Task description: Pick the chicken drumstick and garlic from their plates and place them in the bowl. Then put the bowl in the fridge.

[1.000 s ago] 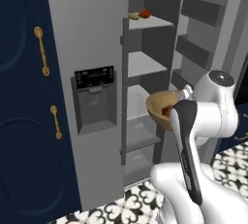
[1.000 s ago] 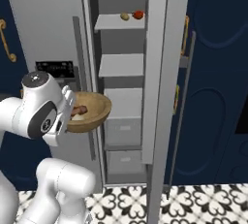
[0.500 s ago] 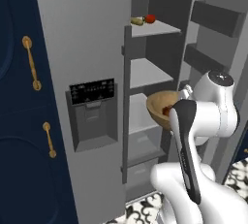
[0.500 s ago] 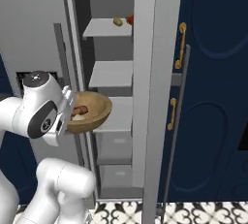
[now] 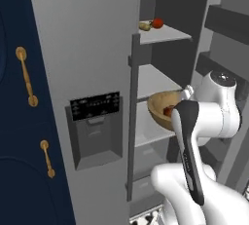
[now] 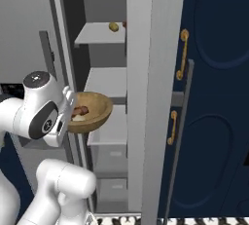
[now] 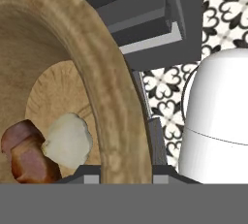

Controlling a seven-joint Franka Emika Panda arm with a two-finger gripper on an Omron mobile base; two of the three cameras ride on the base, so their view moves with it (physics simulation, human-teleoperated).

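The fingers (image 7: 118, 177) are clamped on the rim of the bowl (image 7: 109, 97), with the drumstick (image 7: 26, 157) and garlic (image 7: 68, 138) inside. Last step: loading the fridge (image 5: 87, 48). Next, the bowl needs pushing forward onto a shelf (image 6: 109, 80) ahead of the fingers, then releasing.

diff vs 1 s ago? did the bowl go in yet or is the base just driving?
The base drove closer: the open fridge now looms larger in both base views. That is camera motion, not the shelves moving. The gripper stays shut on the bowl rim, carried in front of the shelves, not yet set down. The chicken drumstick and garlic remain inside.
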